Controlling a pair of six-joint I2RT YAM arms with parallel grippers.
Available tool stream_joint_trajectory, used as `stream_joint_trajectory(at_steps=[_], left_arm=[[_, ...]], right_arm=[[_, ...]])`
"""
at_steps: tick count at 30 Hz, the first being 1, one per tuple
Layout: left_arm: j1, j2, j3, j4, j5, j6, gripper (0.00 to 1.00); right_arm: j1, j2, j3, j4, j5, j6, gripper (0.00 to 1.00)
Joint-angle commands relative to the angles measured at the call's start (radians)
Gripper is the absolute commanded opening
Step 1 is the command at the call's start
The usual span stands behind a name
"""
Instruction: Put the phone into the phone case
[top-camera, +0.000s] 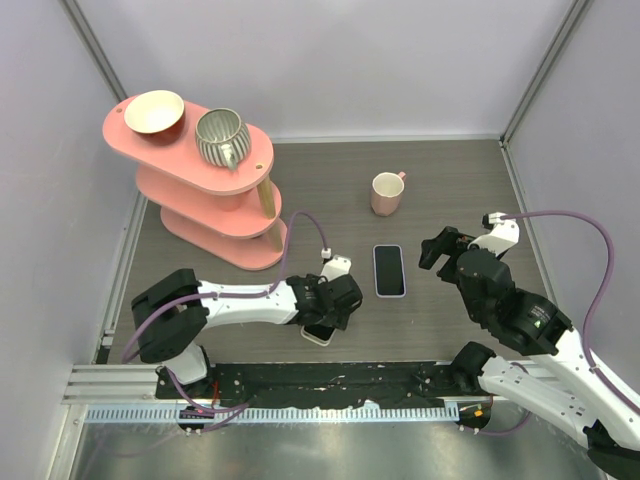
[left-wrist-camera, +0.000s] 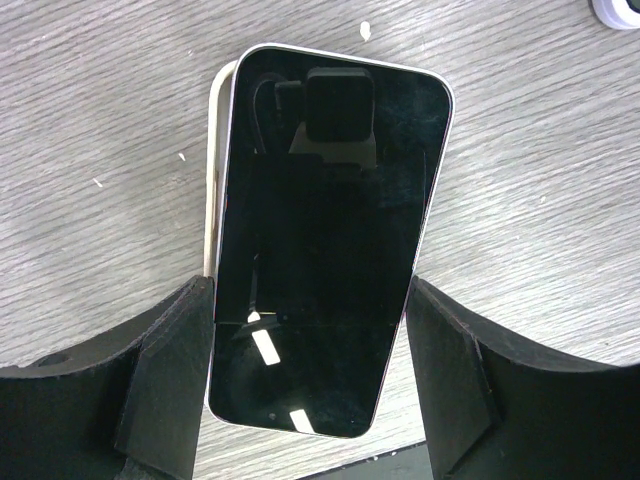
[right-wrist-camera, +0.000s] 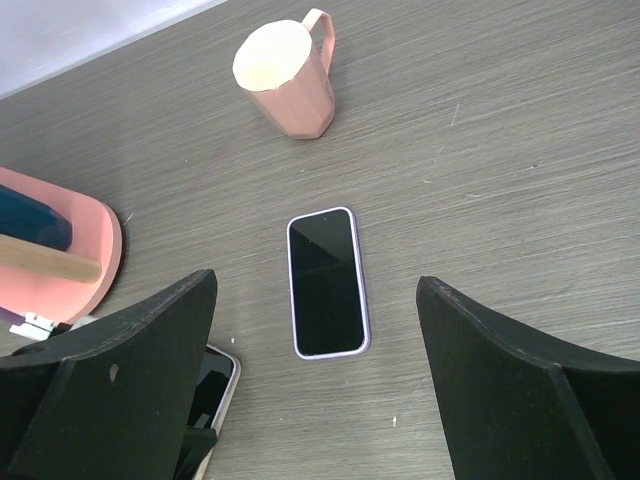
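Observation:
A phone (left-wrist-camera: 330, 220) with a black screen and white rim lies near the table's front edge (top-camera: 318, 335). It rests askew on a cream phone case (left-wrist-camera: 211, 170), whose edge shows along the phone's left side. My left gripper (left-wrist-camera: 312, 290) straddles the phone across its width, with both fingertips against its side edges. It also shows in the top view (top-camera: 325, 318). My right gripper (top-camera: 437, 250) hovers open and empty to the right. In the right wrist view (right-wrist-camera: 317, 285) it frames a second black-faced slab with a lavender rim (right-wrist-camera: 327, 283).
The lavender-rimmed slab (top-camera: 389, 270) lies mid-table. A pink mug (top-camera: 386, 193) stands behind it. A pink tiered shelf (top-camera: 200, 190) at the back left carries a bowl (top-camera: 153, 112) and a ribbed silver pot (top-camera: 220, 137). Grey walls enclose the table.

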Motion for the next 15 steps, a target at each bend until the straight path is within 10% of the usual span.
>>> stream_joint_trajectory(at_steps=[1, 15], left_arm=[[-0.012, -0.007, 0.033, -0.028, -0.040, -0.021, 0.29], [-0.038, -0.033, 0.057, -0.068, -0.068, -0.033, 0.63]], right_arm=[[0.002, 0.002, 0.031, 0.030, 0.009, 0.023, 0.87], [0.004, -0.001, 0.011, 0.035, -0.020, 0.031, 0.87]])
